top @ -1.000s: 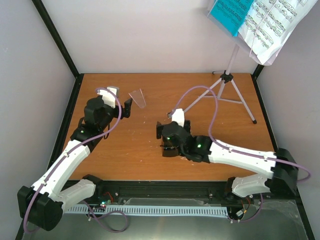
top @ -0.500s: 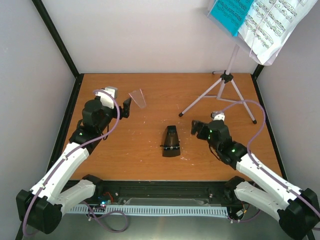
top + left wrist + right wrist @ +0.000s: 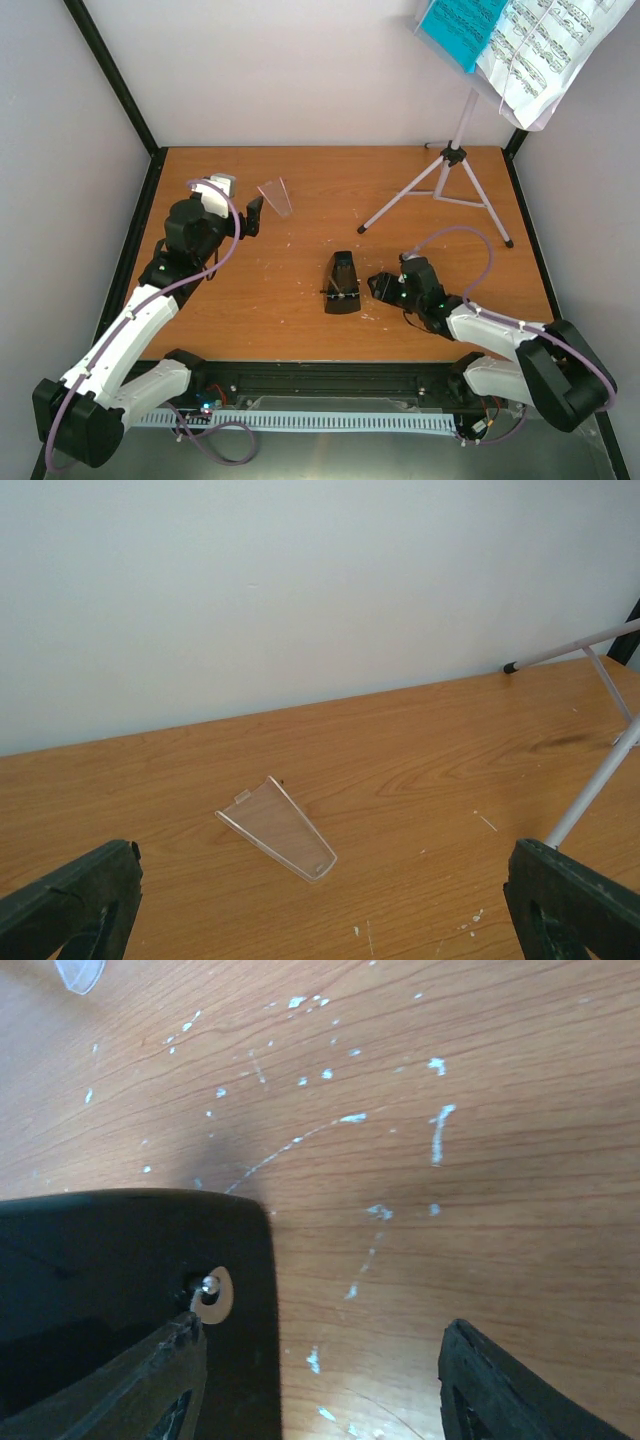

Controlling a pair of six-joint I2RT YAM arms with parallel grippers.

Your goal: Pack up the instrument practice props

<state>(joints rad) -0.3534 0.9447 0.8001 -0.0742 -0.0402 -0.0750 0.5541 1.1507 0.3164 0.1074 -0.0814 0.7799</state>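
Note:
The small black pyramid metronome lies on the wooden table near the middle; it fills the left of the right wrist view. My right gripper is open and low, just right of the metronome, its left finger at the metronome's edge. The silver tripod music stand stands at the back right, its desk holding white sheet music and a teal folder. My left gripper is open and empty at the back left.
A clear plastic wedge-shaped cover lies on the table just ahead of the left gripper and shows in the left wrist view. Tripod legs spread over the back right. White walls and a black frame close in the table.
My right gripper was over the metronome, pulled away to the right, and has now come back low beside the metronome's right side. The left arm has hardly moved.

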